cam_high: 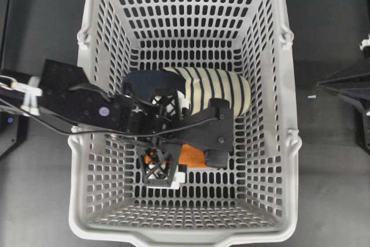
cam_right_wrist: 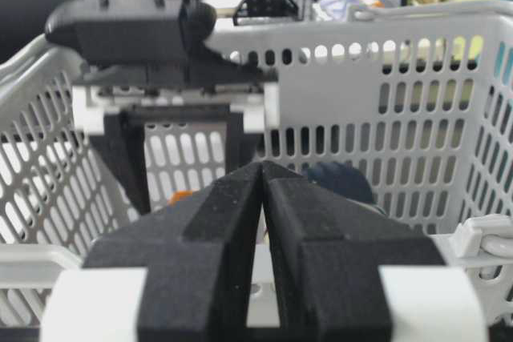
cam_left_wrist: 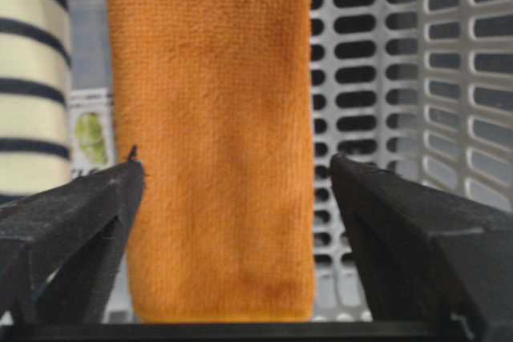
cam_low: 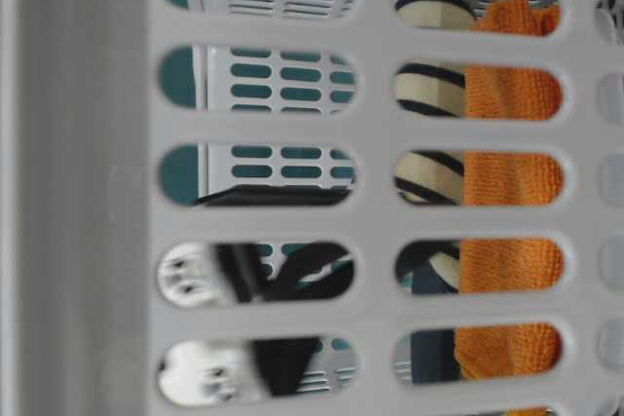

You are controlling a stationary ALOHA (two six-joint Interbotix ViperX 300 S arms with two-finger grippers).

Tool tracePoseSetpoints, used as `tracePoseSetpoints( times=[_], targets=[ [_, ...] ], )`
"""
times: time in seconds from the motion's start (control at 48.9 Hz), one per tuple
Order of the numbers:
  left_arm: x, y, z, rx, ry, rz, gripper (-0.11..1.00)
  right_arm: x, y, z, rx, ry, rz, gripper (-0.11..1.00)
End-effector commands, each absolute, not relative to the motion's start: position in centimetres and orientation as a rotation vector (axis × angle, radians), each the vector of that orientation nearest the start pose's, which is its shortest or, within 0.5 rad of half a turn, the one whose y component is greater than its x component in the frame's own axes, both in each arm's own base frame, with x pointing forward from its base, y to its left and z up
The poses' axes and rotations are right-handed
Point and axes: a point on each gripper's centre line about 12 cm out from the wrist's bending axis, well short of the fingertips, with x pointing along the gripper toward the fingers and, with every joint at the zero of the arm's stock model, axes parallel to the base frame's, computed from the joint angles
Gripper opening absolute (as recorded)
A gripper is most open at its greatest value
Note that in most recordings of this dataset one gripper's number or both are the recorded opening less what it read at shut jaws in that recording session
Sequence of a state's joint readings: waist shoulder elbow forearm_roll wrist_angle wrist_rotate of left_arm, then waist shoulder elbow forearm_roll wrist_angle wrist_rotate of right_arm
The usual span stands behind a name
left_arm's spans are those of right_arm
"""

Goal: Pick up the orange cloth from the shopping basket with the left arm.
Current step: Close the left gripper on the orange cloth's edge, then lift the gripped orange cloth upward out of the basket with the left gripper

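The orange cloth (cam_left_wrist: 212,134) lies over a pale package on the slotted floor of the grey shopping basket (cam_left_wrist: 377,54). My left gripper (cam_left_wrist: 234,164) hangs over it, open wide, one black finger on each side of the cloth and nothing gripped. From overhead the left arm reaches in over the basket's left wall (cam_high: 95,160), and the left gripper (cam_high: 161,137) covers most of the orange cloth (cam_high: 191,155). The table-level view shows the orange cloth (cam_low: 507,182) through the wall slots. My right gripper (cam_right_wrist: 262,167) is shut and empty, outside the basket at the right (cam_high: 324,85).
A navy and cream striped slipper (cam_high: 214,88) lies in the basket just behind the cloth and sits a little to its left in the left wrist view (cam_left_wrist: 32,78). The basket's far end (cam_high: 185,21) holds nothing. Dark tabletop (cam_high: 332,172) surrounds the basket.
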State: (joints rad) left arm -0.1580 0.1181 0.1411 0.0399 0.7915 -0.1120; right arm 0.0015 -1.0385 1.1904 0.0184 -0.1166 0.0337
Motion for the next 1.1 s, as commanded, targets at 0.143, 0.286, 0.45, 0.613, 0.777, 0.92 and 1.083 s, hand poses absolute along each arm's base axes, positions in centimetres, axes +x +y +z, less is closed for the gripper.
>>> tracePoseSetpoints(
  times=[0.143,0.286,0.45,0.613,0.777,0.92,1.083],
  targets=[
    [44.3,-6.5,21.3,0.025,1.1,-0.063,0.9,18.8,0.0,28.4,0.058,0.029,-0.002,0.0],
    [44.3,-6.5,20.7,0.025,1.109,-0.062,0.9,18.8,0.0,28.2,0.058,0.032,-0.002,0.0],
    [43.9,-6.3,20.2,0.019,1.122,-0.055,0.88,18.8,0.0,28.1,0.058,0.037,-0.002,0.0],
    [43.6,-6.3,19.8,0.022,1.135,-0.055,0.62,18.7,0.0,27.9,0.061,0.04,-0.003,0.0],
    [43.7,-6.3,20.7,0.027,1.112,-0.062,0.19,18.7,0.0,27.8,0.061,0.04,-0.003,0.0],
    [43.8,-6.0,22.8,0.022,1.072,-0.058,0.15,18.7,0.0,27.8,0.061,0.04,-0.003,0.0],
    [43.9,-5.4,27.9,0.014,1.013,-0.05,0.15,18.7,0.0,27.7,0.061,0.043,-0.003,0.0]
  ],
)
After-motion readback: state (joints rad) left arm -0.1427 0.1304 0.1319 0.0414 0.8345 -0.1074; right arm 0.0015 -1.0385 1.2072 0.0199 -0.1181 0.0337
